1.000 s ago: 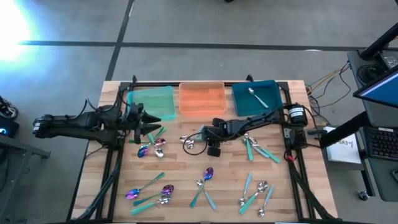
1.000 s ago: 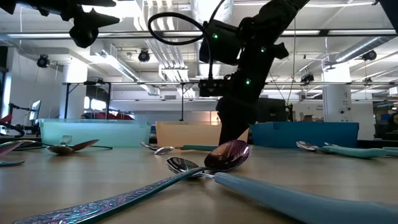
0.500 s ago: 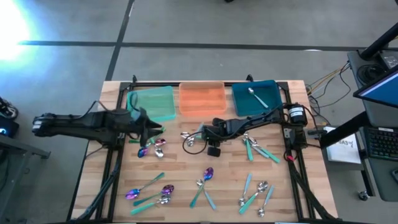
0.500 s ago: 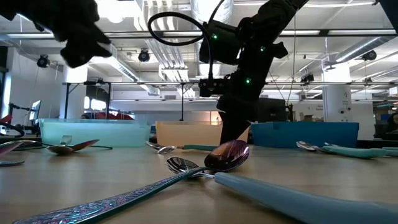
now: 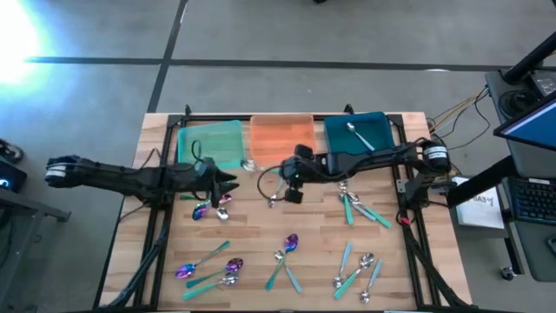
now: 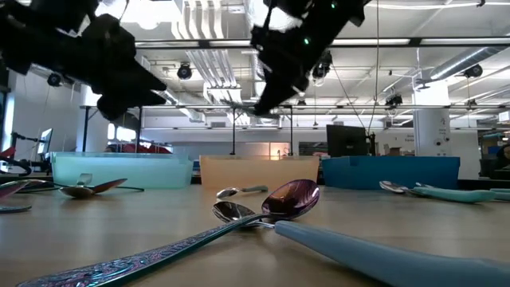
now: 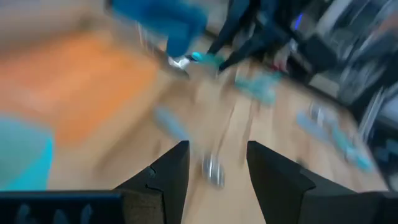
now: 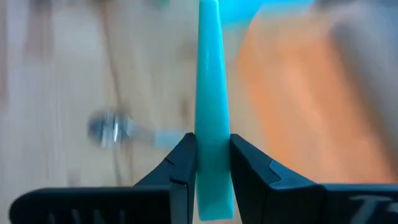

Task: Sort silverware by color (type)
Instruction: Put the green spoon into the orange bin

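Observation:
My right gripper [image 5: 280,168] is raised in front of the orange tray [image 5: 282,123] and shut on a teal-handled spoon; its silver head [image 5: 250,163] sticks out toward the table's left. One silver-headed spoon [image 5: 274,198] lies flat on the wood just near of it. My left gripper [image 5: 228,181] hovers open above a small cluster of purple-headed spoons [image 5: 211,207], in front of the green tray [image 5: 211,143]. In the left wrist view the fingers [image 7: 171,171] stand apart over a blurred spoon [image 7: 214,170]. A silver spoon [image 5: 360,137] lies in the teal tray [image 5: 375,123]. My right gripper [image 8: 211,149] pinches the spoon's teal handle [image 8: 210,118] between its two fingers [image 8: 183,155]. The fingers lie along the handle, which runs straight out ahead of them toward the table's left. The spoon is lifted clear of the table.
More spoons lie scattered on the wood: near left [image 5: 208,265], near centre [image 5: 287,252], near right [image 5: 356,271] and right of centre [image 5: 360,209]. In the low view crossed spoons [image 6: 271,209] lie close by. A cable loop [image 5: 263,183] hangs from the right arm.
My right gripper has risen off the table with the teal-handled spoon and moved toward the far edge, leaving one spoon behind. My left gripper has moved toward the table's right and come down toward the purple-headed spoons.

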Robot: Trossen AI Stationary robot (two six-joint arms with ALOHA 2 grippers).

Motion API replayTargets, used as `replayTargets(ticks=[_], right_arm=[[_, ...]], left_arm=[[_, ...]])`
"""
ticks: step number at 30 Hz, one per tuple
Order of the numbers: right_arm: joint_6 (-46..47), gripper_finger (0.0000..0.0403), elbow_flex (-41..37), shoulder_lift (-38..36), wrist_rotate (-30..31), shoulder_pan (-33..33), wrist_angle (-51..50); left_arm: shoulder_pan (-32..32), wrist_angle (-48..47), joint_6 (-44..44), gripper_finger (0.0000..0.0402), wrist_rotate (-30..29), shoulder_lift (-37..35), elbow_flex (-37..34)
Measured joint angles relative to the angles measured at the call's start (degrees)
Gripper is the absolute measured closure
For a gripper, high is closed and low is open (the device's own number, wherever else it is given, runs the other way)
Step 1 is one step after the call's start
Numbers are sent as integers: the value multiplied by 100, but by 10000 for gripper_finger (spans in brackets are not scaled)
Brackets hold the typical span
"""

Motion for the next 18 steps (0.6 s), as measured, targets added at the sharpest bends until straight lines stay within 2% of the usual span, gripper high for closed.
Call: replayTargets(ticks=[4, 7, 9, 14, 18], right_arm=[[-166, 342, -56, -34, 17, -56, 949], [-418, 342, -72, 54, 17, -58, 1767], [-534, 342, -72, 124, 19, -56, 2229], [-609, 342, -67, 384, -331, -52, 3217], [-664, 342, -59, 485, -466, -52, 3399]], left_arm=[[-1, 2561, 402, 256, -513, 442, -767], [1, 3989, 617, 256, -771, 820, -1150], [0, 4611, 742, 256, -798, 1070, -1227], [1, 4894, 1390, 256, -778, 1532, -891], [0, 4894, 1792, 256, -772, 1874, -516]])
